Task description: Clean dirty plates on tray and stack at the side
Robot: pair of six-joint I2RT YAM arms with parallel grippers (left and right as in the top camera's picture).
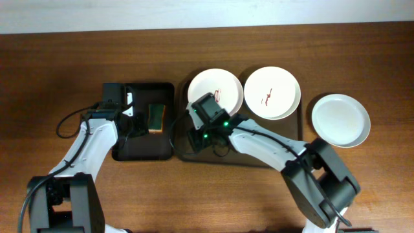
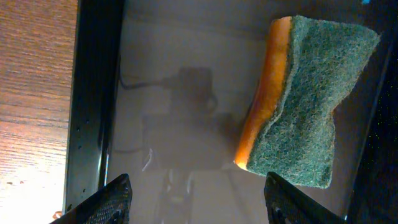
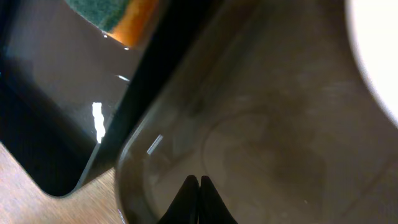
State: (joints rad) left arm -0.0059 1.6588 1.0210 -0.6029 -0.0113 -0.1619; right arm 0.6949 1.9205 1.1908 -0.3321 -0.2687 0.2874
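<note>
Two white plates with dark-red smears lie on the brown tray (image 1: 292,139): one (image 1: 208,84) partly under my right arm, the other (image 1: 272,92) beside it. A plain white plate (image 1: 341,120) rests on the table right of the tray. My right gripper (image 1: 194,139) (image 3: 199,200) is shut on nothing, low over the tray's bare left floor (image 3: 267,143); a plate's edge (image 3: 380,43) shows at the upper right. My left gripper (image 1: 134,123) (image 2: 199,202) hangs open over the small black tray, with the green-and-orange sponge (image 2: 298,99) just ahead of its right finger.
The smaller black tray (image 1: 139,145) (image 2: 174,112) (image 3: 56,93) lies left of the brown one, their rims nearly touching. The sponge (image 1: 156,118) (image 3: 118,12) sits at its right side. Wooden table surrounds both trays; a black cable (image 1: 68,123) loops at the left.
</note>
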